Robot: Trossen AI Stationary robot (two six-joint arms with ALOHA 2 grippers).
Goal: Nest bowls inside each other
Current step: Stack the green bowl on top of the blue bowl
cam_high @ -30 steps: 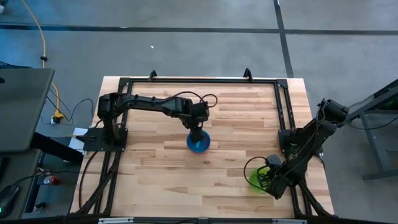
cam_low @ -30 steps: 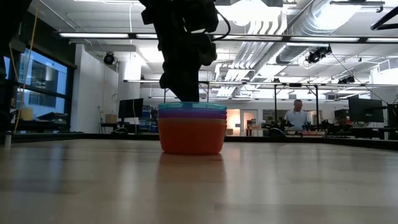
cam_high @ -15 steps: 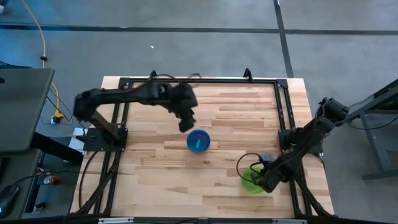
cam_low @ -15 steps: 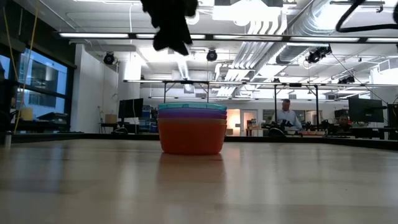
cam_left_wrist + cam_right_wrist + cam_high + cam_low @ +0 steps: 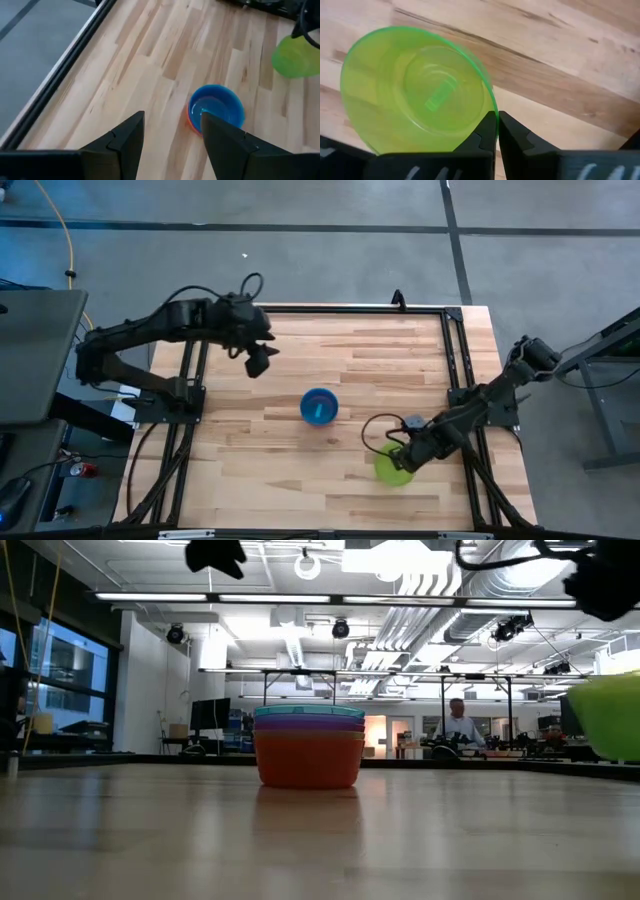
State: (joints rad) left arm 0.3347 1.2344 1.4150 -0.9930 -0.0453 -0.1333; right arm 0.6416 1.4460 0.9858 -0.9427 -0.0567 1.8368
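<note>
In the middle of the wooden table [image 5: 260, 450] sits a stack of bowls [image 5: 308, 746], nested one inside another: an orange bowl [image 5: 307, 764] at the bottom, a purple rim [image 5: 308, 724] above it, and a blue bowl [image 5: 319, 406] on top, its inside open to the ceiling. From table height a thin pinkish band shows between the orange and the purple, though I can't say for sure what lies under there. The left gripper [image 5: 256, 361] hangs in the air over the far left part of the table, well apart from the stack, its two dark fingers [image 5: 125, 145] spread wide with nothing between them. On the near right side, the right gripper [image 5: 396, 459] has a green bowl [image 5: 391, 467] by its rim, the fingers [image 5: 487, 131] pressed together on the edge of the plastic. That bowl is lifted clear of the wood and tipped, so its hollow faces the wrist. It is off to the right of the stack, with a stretch of bare board between them. Far back in the room a person [image 5: 457, 724] stands at a bench.
</note>
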